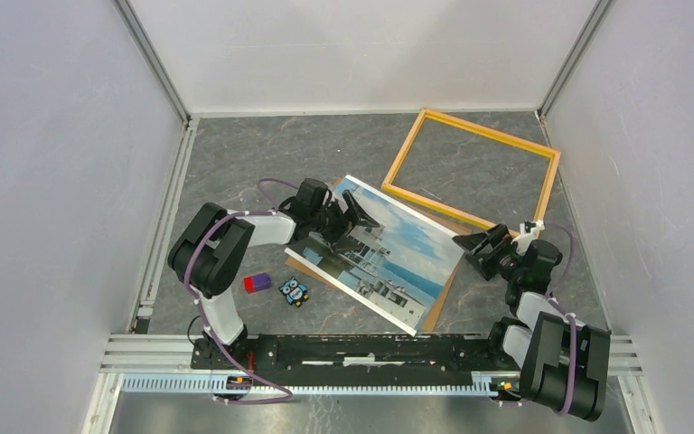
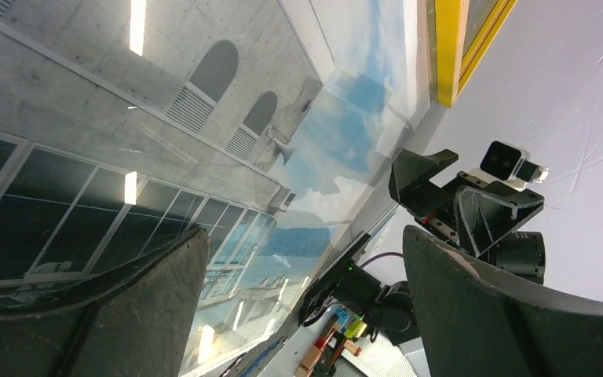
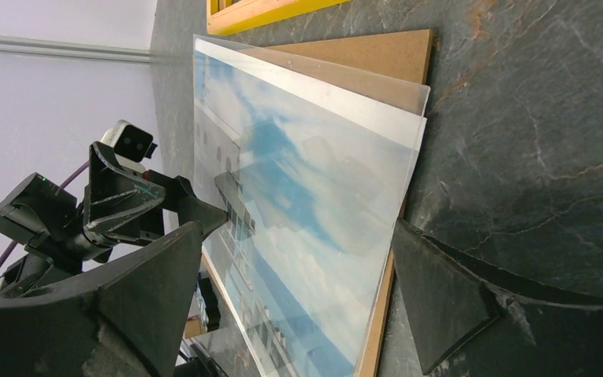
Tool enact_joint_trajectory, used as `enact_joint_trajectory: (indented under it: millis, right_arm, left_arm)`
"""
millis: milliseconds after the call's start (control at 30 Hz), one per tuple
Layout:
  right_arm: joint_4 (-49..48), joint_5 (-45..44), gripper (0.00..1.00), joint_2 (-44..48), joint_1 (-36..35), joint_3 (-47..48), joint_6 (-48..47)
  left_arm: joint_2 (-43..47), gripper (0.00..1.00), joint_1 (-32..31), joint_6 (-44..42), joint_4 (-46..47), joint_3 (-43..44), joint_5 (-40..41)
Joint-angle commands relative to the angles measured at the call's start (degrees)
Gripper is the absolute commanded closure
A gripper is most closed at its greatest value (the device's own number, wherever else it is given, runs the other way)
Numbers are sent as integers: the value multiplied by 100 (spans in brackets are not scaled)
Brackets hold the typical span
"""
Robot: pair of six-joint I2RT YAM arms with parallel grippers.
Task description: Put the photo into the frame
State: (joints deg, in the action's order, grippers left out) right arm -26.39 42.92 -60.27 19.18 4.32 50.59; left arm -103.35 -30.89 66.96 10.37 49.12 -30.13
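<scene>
The photo (image 1: 389, 249), a print of a white building under blue sky, lies slanted in the middle of the table on a brown backing panel (image 1: 443, 303). The yellow-orange frame (image 1: 492, 134) lies flat at the back right with only the table showing inside it. My left gripper (image 1: 357, 221) is open over the photo's upper left part; the print (image 2: 165, 118) fills the left wrist view beside my left gripper (image 2: 306, 243). My right gripper (image 1: 477, 246) is open, just off the photo's right edge and facing the print (image 3: 298, 196), with nothing between its fingers (image 3: 165, 267).
A clear sheet (image 3: 416, 98) lies on top of the photo. A small red and purple block (image 1: 257, 283) and a small blue toy (image 1: 294, 291) sit at the front left. White walls close in the left, back and right sides.
</scene>
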Motion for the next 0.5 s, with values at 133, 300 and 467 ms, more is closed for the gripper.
enact_joint_trajectory:
  millis: [133, 300, 467]
  right_arm:
    - [-760, 169, 8, -161, -135, 17, 136]
    - [-1259, -80, 14, -145, -510, -26, 456]
    - [-1835, -700, 17, -75, -981, -175, 940]
  left_arm:
    - [-150, 0, -46, 104, -177, -61, 139]
    - [-149, 0, -50, 137, -121, -82, 115]
    - [-168, 0, -65, 216, -27, -122, 82]
